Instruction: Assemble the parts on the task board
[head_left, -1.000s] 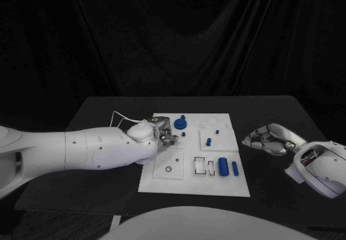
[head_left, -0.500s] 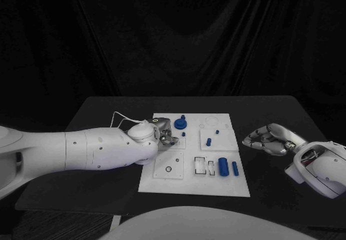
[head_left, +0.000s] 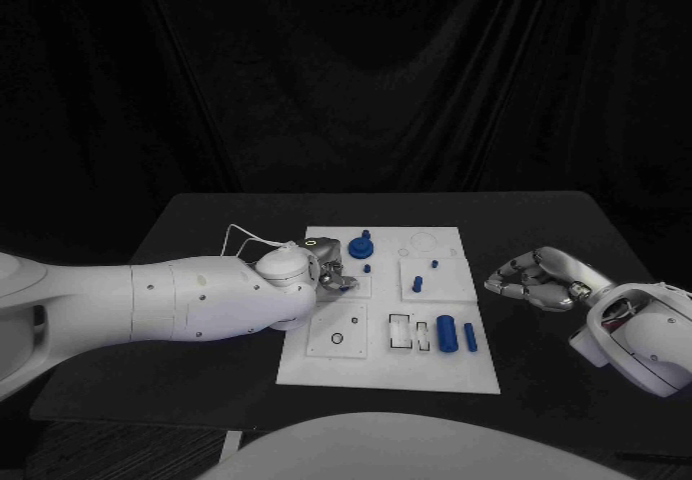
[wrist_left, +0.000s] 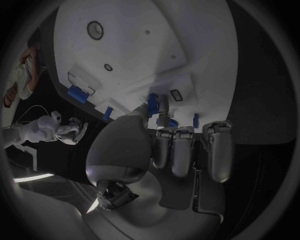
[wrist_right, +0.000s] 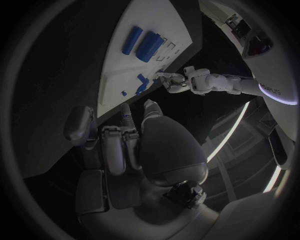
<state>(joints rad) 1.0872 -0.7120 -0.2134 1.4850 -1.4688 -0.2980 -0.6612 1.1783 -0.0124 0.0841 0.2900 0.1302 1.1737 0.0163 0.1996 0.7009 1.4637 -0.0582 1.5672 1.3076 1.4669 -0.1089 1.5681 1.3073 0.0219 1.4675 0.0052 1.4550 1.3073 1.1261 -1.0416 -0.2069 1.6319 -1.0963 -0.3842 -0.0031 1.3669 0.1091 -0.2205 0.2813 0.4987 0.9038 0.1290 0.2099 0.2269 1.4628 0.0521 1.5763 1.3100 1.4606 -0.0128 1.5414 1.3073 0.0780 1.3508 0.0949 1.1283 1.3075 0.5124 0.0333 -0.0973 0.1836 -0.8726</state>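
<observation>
Head view shows the left robot hand over the board on the surface, apparently pinching a blue part above its upper-left section, while the right robot hand rests clenched and empty beside it; a loose pinch could tilt or drop the part.

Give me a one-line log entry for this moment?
left hand: over board, by blue part | right hand: curled, off board
</observation>
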